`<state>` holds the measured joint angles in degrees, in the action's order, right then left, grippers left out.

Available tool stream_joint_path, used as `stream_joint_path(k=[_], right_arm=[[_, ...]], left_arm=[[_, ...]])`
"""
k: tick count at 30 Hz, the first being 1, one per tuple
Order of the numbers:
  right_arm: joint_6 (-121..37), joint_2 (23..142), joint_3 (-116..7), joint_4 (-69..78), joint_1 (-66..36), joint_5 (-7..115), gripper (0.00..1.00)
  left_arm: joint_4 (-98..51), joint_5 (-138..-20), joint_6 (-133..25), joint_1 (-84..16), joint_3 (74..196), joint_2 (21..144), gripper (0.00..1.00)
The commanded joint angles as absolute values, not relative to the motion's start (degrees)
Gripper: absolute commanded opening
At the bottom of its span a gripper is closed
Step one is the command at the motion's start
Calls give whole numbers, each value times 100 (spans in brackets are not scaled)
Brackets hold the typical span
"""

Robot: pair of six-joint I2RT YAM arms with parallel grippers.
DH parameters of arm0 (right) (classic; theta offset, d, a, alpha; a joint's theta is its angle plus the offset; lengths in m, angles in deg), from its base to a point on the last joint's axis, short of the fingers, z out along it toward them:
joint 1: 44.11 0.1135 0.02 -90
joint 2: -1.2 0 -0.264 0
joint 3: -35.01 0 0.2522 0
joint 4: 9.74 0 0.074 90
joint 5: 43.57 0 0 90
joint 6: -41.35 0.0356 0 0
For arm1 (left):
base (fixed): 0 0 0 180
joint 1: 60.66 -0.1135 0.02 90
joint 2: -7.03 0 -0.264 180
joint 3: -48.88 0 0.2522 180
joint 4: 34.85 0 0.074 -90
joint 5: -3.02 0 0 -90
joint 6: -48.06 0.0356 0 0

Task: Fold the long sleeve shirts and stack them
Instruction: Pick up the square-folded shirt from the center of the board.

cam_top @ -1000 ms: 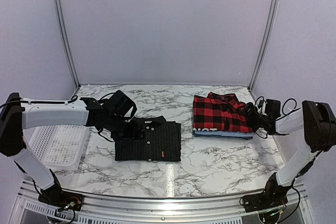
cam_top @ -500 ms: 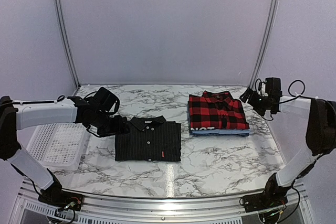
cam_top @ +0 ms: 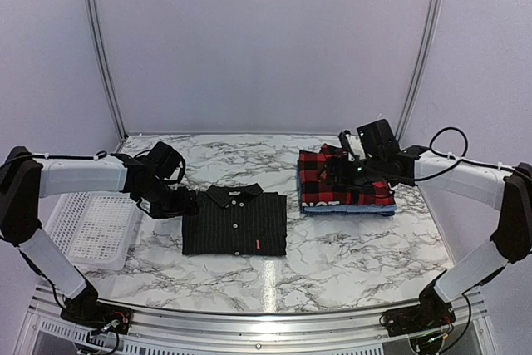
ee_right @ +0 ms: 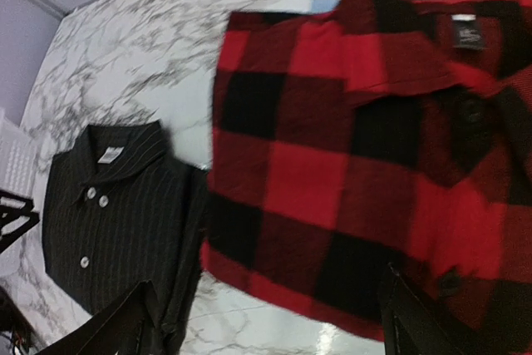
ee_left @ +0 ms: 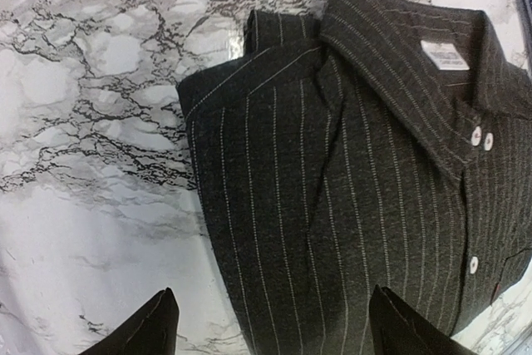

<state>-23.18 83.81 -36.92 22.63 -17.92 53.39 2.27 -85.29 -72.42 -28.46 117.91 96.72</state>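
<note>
At the far left, the white mesh basket holds no shirt that you can see. Your left claw hovers just beside the left edge of the black pinstriped shirt, jaws spread wide and holding nothing. That shirt lies folded into a neat rectangle left of centre on the table, collar to the rear and buttons up, well apart from the others. To the right, the red-and-black plaid shirt sits folded on top of the blue shirt, which shows only as a thin strip along the near edge. Your right claw hangs well above the plaid shirt, jaws also wide and gripping nothing. By my reading the folding is finished and two of the three shirts are stacked; what is left is to carry the black shirt across and set it on the pile. As for writing, white letters reading "NOT" show at the front left of the stack. The white neck label on the black shirt and the dark label in the plaid collar are too blurred to read, and a small red tab near the black shirt's hem carries nothing legible.
</note>
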Motion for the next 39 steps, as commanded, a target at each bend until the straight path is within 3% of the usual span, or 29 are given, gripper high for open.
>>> stream_joint_path(k=[1, 10, 24, 31, 35, 39], right_arm=[[-1802, 8623, -3748, 2249, -966, 5139, 87], [-1335, 9735, -4085, 1629, 122, 5250, 83], [-930, 10900, -4194, 1148, 304, 4823, 67], [-976, 11258, -4416, 1241, 392, 4813, 60], [-1016, 11368, -4598, 1413, 486, 4686, 47], [-1183, 11481, -4998, 1851, 551, 4333, 23]], left_arm=[[231, -8295, -7007, -2902, 11887, 9968, 82], [119, -8380, -7014, -2911, 11730, 10193, 85], [-552, -7896, -7269, -2885, 11336, 10531, 80], [-788, -7712, -7464, -2869, 11198, 10624, 59], [-938, -7538, -7642, -2821, 11177, 10611, 39], [-1009, -7469, -7805, -2789, 11210, 10506, 17]])
